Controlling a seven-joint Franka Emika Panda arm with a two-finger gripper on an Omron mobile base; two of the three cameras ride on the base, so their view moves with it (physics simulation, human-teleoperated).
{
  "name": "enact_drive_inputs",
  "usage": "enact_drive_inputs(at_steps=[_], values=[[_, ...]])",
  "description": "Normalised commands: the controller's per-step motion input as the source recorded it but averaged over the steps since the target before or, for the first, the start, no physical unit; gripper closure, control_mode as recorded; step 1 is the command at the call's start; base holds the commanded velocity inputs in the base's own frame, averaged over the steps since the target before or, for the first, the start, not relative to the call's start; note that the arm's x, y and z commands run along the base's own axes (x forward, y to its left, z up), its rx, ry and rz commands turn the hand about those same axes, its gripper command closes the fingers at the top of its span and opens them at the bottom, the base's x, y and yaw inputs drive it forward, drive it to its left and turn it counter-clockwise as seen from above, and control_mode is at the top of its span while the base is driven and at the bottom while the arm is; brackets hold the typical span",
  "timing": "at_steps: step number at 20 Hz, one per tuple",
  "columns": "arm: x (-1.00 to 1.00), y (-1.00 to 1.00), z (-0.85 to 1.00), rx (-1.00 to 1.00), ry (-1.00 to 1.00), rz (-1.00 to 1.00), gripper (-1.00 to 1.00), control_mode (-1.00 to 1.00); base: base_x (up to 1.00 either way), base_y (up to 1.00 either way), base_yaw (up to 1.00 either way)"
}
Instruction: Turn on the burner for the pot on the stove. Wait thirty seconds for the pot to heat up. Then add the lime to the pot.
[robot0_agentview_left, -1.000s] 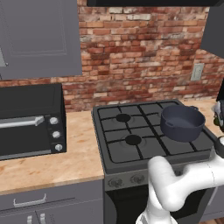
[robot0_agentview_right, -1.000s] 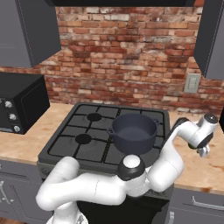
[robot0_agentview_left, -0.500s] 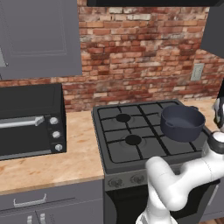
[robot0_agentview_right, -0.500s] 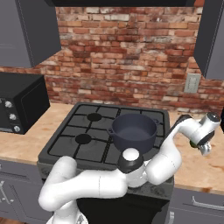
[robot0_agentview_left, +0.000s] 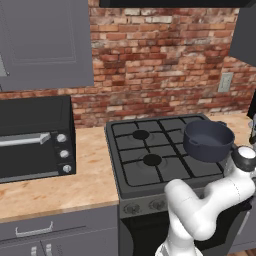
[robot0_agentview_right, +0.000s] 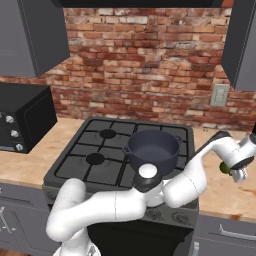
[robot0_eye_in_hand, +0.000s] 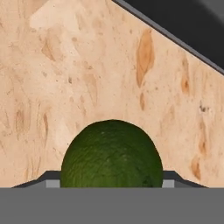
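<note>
Jaws closed in since second ago; gripper (robot0_agentview_right: 234, 171) now clamped on lime (robot0_eye_in_hand: 112, 154), just above counter (robot0_eye_in_hand: 87, 65) right of stove (robot0_agentview_right: 100, 160). Lift straight, carry left over pot (robot0_agentview_right: 151, 149), release low.

The round, deep, dark blue-grey metal pot (robot0_agentview_right: 151, 148) with small side handles stands upright on the front right grate of the dark grey gas stove (robot0_agentview_left: 150, 160) — open at the top, its inside dark. The stove's black grid grates carry round black burner caps, and knobs line its front. The small round green lime (robot0_eye_in_hand: 112, 154) — its skin finely pebbled — lies over the speckled tan counter to the stove's right.
</note>
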Motion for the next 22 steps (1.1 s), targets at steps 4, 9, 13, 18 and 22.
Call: enact_drive_inputs(at_steps=[4,9,13,18,22], values=[[-1.00,1.00,-1.00,-0.14,-0.17,0.00,1.00,-1.00,0.00,0.00,0.00],[-0.85,1.00,-0.96,-0.12,-0.22,0.00,1.00,-1.00,0.00,0.00,0.00],[-0.53,1.00,-0.03,-0.01,-0.28,-0.12,1.00,-1.00,0.00,0.00,0.00],[-0.85,1.00,0.18,0.00,-0.42,-0.27,1.00,-1.00,0.00,0.00,0.00],[-0.91,1.00,0.84,0.00,-0.32,-0.29,1.00,-1.00,0.00,0.00,0.00]])
